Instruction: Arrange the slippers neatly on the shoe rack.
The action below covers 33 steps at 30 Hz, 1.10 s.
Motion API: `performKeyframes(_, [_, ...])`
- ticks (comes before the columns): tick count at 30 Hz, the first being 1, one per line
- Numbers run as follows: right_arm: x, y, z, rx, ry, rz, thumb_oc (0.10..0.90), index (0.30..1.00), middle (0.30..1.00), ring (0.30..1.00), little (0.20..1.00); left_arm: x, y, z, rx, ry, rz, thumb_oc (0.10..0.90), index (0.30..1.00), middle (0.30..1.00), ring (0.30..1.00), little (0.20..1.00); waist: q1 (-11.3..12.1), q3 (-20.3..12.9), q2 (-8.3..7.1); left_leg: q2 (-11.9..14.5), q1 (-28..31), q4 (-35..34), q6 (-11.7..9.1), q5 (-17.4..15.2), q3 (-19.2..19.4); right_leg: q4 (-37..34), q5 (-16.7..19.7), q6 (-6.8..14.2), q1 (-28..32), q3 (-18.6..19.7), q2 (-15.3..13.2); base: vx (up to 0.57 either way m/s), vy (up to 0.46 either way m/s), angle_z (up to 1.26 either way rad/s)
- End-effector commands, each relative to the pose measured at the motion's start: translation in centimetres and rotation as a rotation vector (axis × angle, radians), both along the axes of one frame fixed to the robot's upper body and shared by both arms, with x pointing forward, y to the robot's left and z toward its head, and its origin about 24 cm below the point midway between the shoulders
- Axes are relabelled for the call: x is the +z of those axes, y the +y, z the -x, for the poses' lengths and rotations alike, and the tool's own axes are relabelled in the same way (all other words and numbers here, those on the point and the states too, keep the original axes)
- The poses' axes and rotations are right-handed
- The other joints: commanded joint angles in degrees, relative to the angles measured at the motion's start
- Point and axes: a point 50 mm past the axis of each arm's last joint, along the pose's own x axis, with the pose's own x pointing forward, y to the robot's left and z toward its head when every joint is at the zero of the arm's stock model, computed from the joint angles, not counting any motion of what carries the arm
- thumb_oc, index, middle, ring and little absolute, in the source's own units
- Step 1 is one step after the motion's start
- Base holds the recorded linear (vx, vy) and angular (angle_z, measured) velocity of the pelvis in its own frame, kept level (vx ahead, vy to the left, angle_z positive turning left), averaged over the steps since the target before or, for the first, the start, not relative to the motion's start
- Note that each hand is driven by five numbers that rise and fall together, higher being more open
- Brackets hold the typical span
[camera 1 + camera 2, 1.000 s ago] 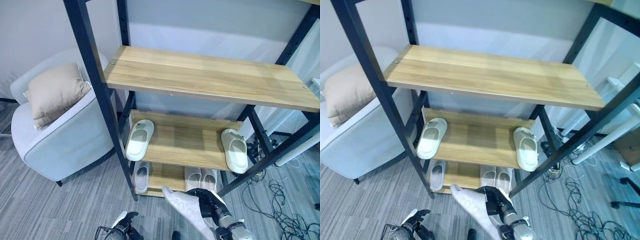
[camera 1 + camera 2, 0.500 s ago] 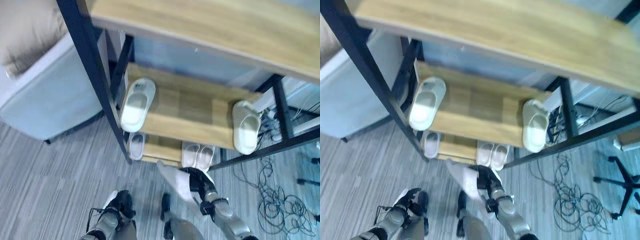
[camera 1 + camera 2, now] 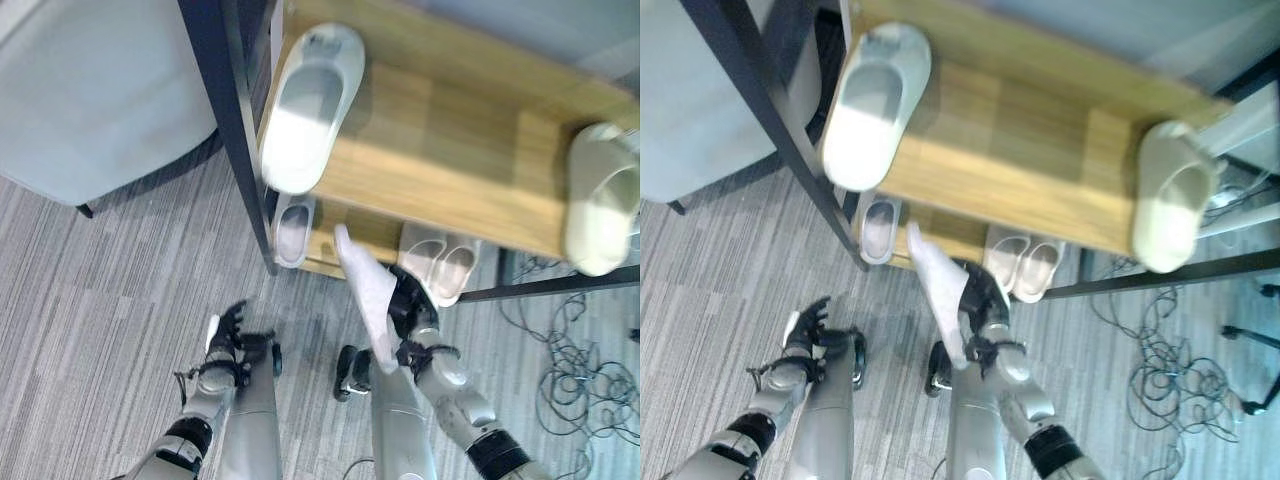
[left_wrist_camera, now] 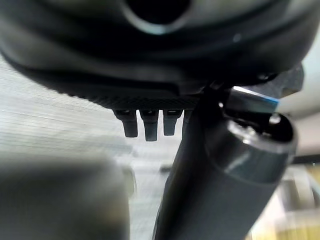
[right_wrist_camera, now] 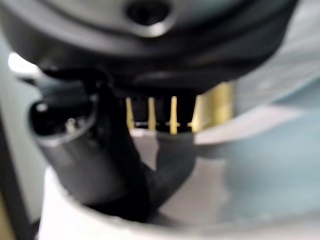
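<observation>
My right hand [image 3: 412, 312] is shut on a white slipper [image 3: 366, 290], holding it on edge just in front of the shoe rack's bottom shelf [image 3: 345, 235]; in the right wrist view my thumb and fingers curl over the slipper's rim [image 5: 100, 220]. That bottom shelf holds a single grey-white slipper [image 3: 290, 230] at its left and a pair [image 3: 440, 267] at its right. On the middle shelf [image 3: 450, 170] one slipper [image 3: 305, 110] lies at the left end and another [image 3: 600, 200] at the right end. My left hand [image 3: 225, 345] hangs low over the carpet, fingers relaxed and empty.
The rack's black front post [image 3: 235, 130] stands left of the held slipper. A pale armchair [image 3: 100, 90] sits left of the rack. Loose cables [image 3: 570, 380] lie on the grey carpet at the right. A dark front post stands at the middle shelf's right end.
The camera has tilted down and closer, so the whole picture has shifted. My right hand has brought the held slipper's tip up to the bottom shelf's front edge. The left hand stays low.
</observation>
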Motion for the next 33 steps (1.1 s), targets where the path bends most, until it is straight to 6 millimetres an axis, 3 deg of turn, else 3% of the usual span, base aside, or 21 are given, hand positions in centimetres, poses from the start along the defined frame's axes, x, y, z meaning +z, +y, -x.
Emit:
performKeyframes(1, [5.1, -0.6, -0.4, -0.093, -0.251, -0.051, 0.400, 0.300, 0.300, 0.300, 0.300, -4.9, 0.0, 5.5, 0.111, 0.202, 0.017, 0.800, 0.900, 0.900, 0.900, 0.900, 1.5, -1.7, 1.95, 0.6, -1.6, 0.2, 1.4, -3.7, -3.2, 4.3, -6.2, -0.5, -2.9, 2.2, -1.2, 0.00, 0.000, 0.00])
performKeyframes(2, [8.5, -1.1, -1.0, -0.143, -0.382, -0.030, 0.400, 0.300, 0.300, 0.300, 0.300, -4.8, 0.5, 5.5, 0.193, 0.188, 0.050, 0.800, 0.900, 0.900, 0.900, 0.900, 1.8, -1.8, 2.39, 0.1, -7.0, 7.0, 1.8, -5.9, -4.0, 11.8, -8.5, -0.9, -8.7, 3.5, -1.6, 0.03, -0.036, 0.05])
performKeyframes(4, [12.0, -1.7, -1.5, -0.193, -0.509, -0.023, 0.400, 0.300, 0.300, 0.300, 0.300, -4.4, 1.1, 5.2, 0.263, 0.155, 0.062, 0.800, 0.900, 0.900, 0.900, 0.900, 2.1, -2.1, 2.94, -0.9, -13.0, 14.4, 2.1, -7.8, -4.7, 19.8, -10.7, -1.6, -14.7, 4.3, -2.0, 0.06, -0.029, 0.03])
performKeyframes(6, [18.2, -2.1, -2.0, -0.250, -0.714, 0.061, 0.400, 0.300, 0.300, 0.300, 0.300, -3.6, 1.9, 4.9, 0.350, 0.095, 0.064, 0.800, 0.900, 0.900, 0.900, 0.900, 2.7, -1.3, 3.54, -2.1, -19.8, 24.6, 1.8, -10.4, -5.0, 30.9, -12.6, -2.0, -22.3, 6.9, -2.1, 0.09, 0.038, -0.04])
performKeyframes(7, [19.9, -2.1, -1.9, -0.265, -0.775, 0.080, 0.400, 0.300, 0.300, 0.300, 0.300, -3.5, 2.1, 5.0, 0.383, 0.079, 0.074, 0.800, 0.900, 0.900, 0.900, 0.900, 2.9, -0.9, 3.85, -2.3, -21.9, 27.9, 1.7, -11.3, -5.3, 34.2, -13.5, -2.3, -24.3, 7.9, -2.0, 0.07, 0.051, 0.00])
performKeyframes(8, [20.0, -2.1, -1.9, -0.264, -0.776, 0.080, 0.400, 0.300, 0.300, 0.300, 0.300, -3.4, 2.1, 5.0, 0.384, 0.078, 0.075, 0.800, 0.900, 0.900, 0.900, 0.900, 2.9, -1.0, 3.85, -2.4, -22.2, 28.0, 1.7, -11.3, -5.3, 34.4, -13.6, -2.3, -24.6, 7.9, -2.1, 0.06, 0.028, -0.02])
performKeyframes(10, [24.0, -2.4, -1.6, -0.300, -0.894, 0.090, 0.400, 0.300, 0.300, 0.300, 0.300, -3.0, 2.7, 5.2, 0.475, 0.022, 0.119, 0.800, 0.900, 0.900, 0.900, 0.900, 3.3, 1.3, 4.66, -2.8, -26.9, 36.4, 1.6, -13.4, -6.0, 44.2, -15.0, -2.2, -29.8, 10.9, -2.2, 0.07, 0.036, -0.02])
performKeyframes(11, [24.0, -2.4, -1.6, -0.299, -0.894, 0.090, 0.400, 0.300, 0.300, 0.300, 0.300, -3.0, 2.7, 5.2, 0.475, 0.022, 0.119, 0.800, 0.900, 0.900, 0.900, 0.900, 3.2, 1.3, 4.63, -2.8, -27.1, 36.6, 1.6, -13.5, -5.9, 44.3, -15.1, -2.2, -30.1, 11.0, -2.2, 0.09, 0.035, -0.02])
performKeyframes(12, [25.7, -2.5, -0.5, -0.313, -0.978, 0.038, 0.400, 0.300, 0.300, 0.300, 0.300, -2.7, 3.2, 5.6, 0.524, -0.010, 0.112, 0.800, 0.900, 0.900, 0.900, 0.900, 3.4, 3.5, 5.12, -3.2, -28.5, 41.1, 1.7, -14.9, -6.5, 49.0, -16.0, -2.2, -31.4, 12.7, -2.1, 0.05, 0.015, 0.01])
performKeyframes(13, [25.7, -2.5, -0.5, -0.314, -0.978, 0.038, 0.400, 0.300, 0.300, 0.300, 0.300, -2.7, 3.2, 5.6, 0.524, -0.010, 0.112, 0.800, 0.900, 0.900, 0.900, 0.900, 3.4, 3.6, 5.05, -3.1, -28.5, 41.3, 1.6, -15.1, -6.4, 49.3, -16.1, -2.1, -31.5, 12.9, -2.1, 0.06, 0.038, 0.04])
performKeyframes(14, [27.6, -2.3, 0.0, -0.338, -1.053, 0.019, 0.400, 0.300, 0.300, 0.300, 0.300, -2.3, 3.9, 5.8, 0.570, -0.047, 0.105, 0.800, 0.900, 0.900, 0.900, 0.900, 3.9, 6.2, 5.33, -3.3, -28.5, 45.2, 1.7, -16.5, -6.6, 53.7, -16.6, -2.4, -32.3, 14.7, -1.5, 0.02, 0.025, 0.06])
performKeyframes(15, [27.6, -2.3, 0.0, -0.338, -1.053, 0.018, 0.400, 0.300, 0.300, 0.300, 0.300, -2.3, 3.9, 5.8, 0.570, -0.048, 0.105, 0.800, 0.900, 0.900, 0.900, 0.900, 3.9, 6.3, 5.28, -3.3, -28.5, 45.3, 1.7, -16.5, -6.5, 53.9, -16.7, -2.4, -32.3, 14.8, -1.5, 0.02, 0.035, -0.04])
performKeyframes(17, [29.5, -1.4, 0.5, -0.329, -1.130, -0.004, 0.400, 0.300, 0.300, 0.300, 0.300, -2.0, 4.6, 5.7, 0.596, -0.059, 0.069, 0.800, 0.900, 0.900, 0.900, 0.900, 4.1, 8.8, 5.27, -3.2, -28.5, 48.6, 1.7, -17.6, -7.1, 57.5, -17.3, -2.6, -32.5, 16.3, -1.2, 0.02, 0.019, -0.08])
performKeyframes(19, [29.7, -0.7, 1.2, -0.316, -1.147, -0.094, 0.400, 0.300, 0.300, 0.300, 0.300, -2.0, 4.8, 6.3, 0.636, -0.061, 0.031, 0.800, 0.900, 0.900, 0.900, 0.900, 4.5, 8.9, 4.86, -3.5, -28.5, 51.5, 1.6, -19.0, -7.4, 60.5, -17.8, -2.9, -33.2, 17.9, -0.6, 0.02, -0.029, -0.07])
performKeyframes(26, [30.4, 0.3, 1.2, -0.375, -1.164, -0.082, 0.400, 0.300, 0.300, 0.300, 0.300, -1.7, 5.4, 6.7, 0.647, -0.057, -0.075, 0.800, 0.900, 0.900, 0.900, 0.900, 4.3, 8.9, 4.56, -3.1, -28.5, 54.1, 1.5, -20.2, -7.8, 62.5, -18.2, -3.7, -33.3, 18.9, -0.4, -0.03, -0.004, 0.00])
performKeyframes(28, [30.7, 1.4, 0.6, -0.362, -1.133, -0.145, 0.400, 0.300, 0.300, 0.300, 0.300, -1.6, 6.0, 6.9, 0.676, -0.059, -0.102, 0.800, 0.900, 0.900, 0.900, 0.900, 4.7, 8.9, 5.62, -2.8, -28.5, 55.4, 1.9, -21.0, -8.7, 62.6, -18.5, -4.0, -33.3, 18.0, 0.0, -0.04, 0.048, -0.06])
performKeyframes(33, [31.7, 2.8, -0.1, -0.338, -1.094, -0.179, 0.400, 0.300, 0.300, 0.300, 0.300, -1.2, 6.2, 6.3, 0.686, -0.076, -0.081, 0.800, 0.900, 0.900, 0.900, 0.900, 5.2, 8.9, 6.12, -2.7, -28.5, 56.4, 2.3, -21.4, -9.3, 62.4, -18.3, -3.9, -33.3, 17.6, 0.7, -0.01, 0.014, -0.13])
